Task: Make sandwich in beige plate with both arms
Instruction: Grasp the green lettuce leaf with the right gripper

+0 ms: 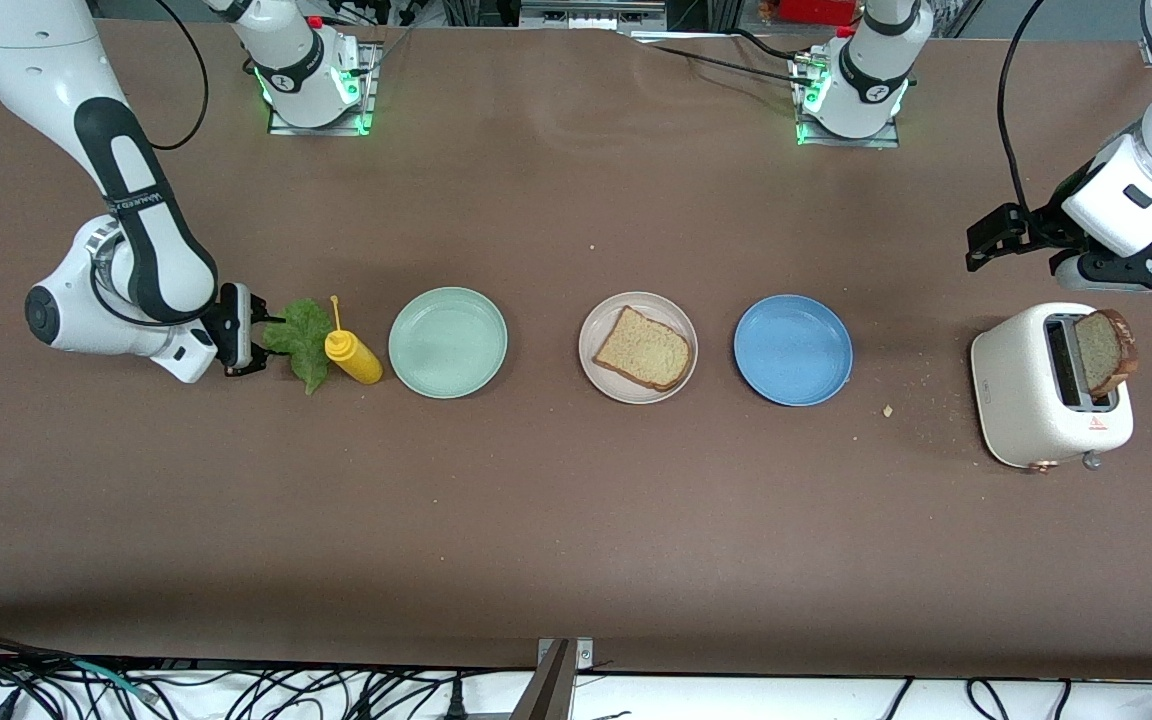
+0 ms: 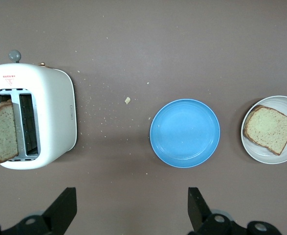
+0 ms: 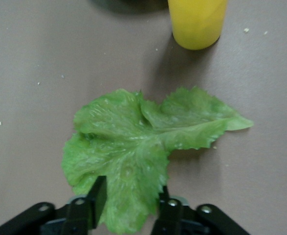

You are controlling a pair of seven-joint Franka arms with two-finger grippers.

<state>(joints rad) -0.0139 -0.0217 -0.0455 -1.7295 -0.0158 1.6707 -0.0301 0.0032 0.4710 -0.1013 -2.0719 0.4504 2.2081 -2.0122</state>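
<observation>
Front view: the right gripper (image 1: 258, 343) is low at the right arm's end of the table, fingers around a lettuce leaf (image 1: 304, 343) beside the yellow squeeze bottle (image 1: 354, 357). One bread slice (image 1: 642, 349) lies on the beige plate (image 1: 597, 325) mid-table, another (image 1: 1104, 351) stands in the toaster (image 1: 1021, 400).

Left wrist view: the left gripper (image 2: 132, 204) hovers with fingers wide apart over bare table near the blue plate (image 2: 185, 132).

Right wrist view: the fingers (image 3: 97, 197) are closing on the leaf's stem end.

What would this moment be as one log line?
right gripper: closing on lettuce leaf | left gripper: open, waiting above toaster | beige plate: one bread slice
</observation>
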